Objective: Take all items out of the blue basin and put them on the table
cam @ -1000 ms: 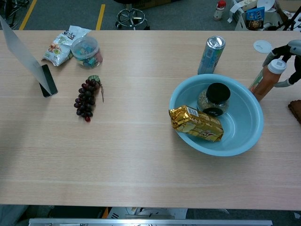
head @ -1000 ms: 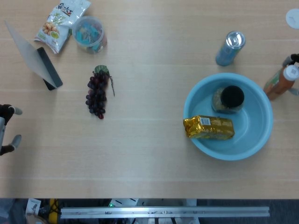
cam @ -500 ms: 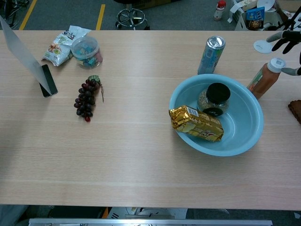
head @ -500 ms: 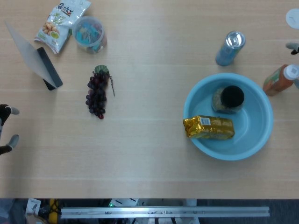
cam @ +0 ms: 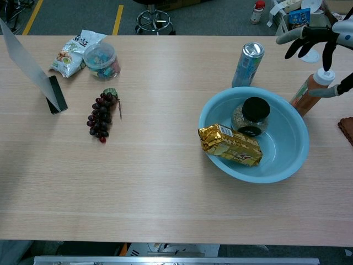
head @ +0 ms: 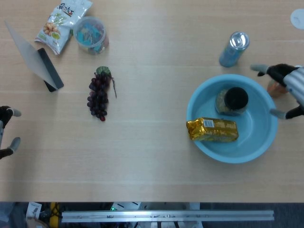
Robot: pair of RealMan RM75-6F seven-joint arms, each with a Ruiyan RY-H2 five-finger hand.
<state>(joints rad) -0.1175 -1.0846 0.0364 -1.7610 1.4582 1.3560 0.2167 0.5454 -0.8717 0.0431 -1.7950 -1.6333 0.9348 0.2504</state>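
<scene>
Our right hand fingers spread wide, empty, above the blue basin rim; left hand open at table edge. Basin holds gold packet and black-lidded jar — packet overhanging the rim.

The right hand at the upper right of the chest view has black fingers with pale grey tips and a light grey, ribbed back. The left hand, at the left edge of the head view, shows the same black fingers and grey tips.
</scene>
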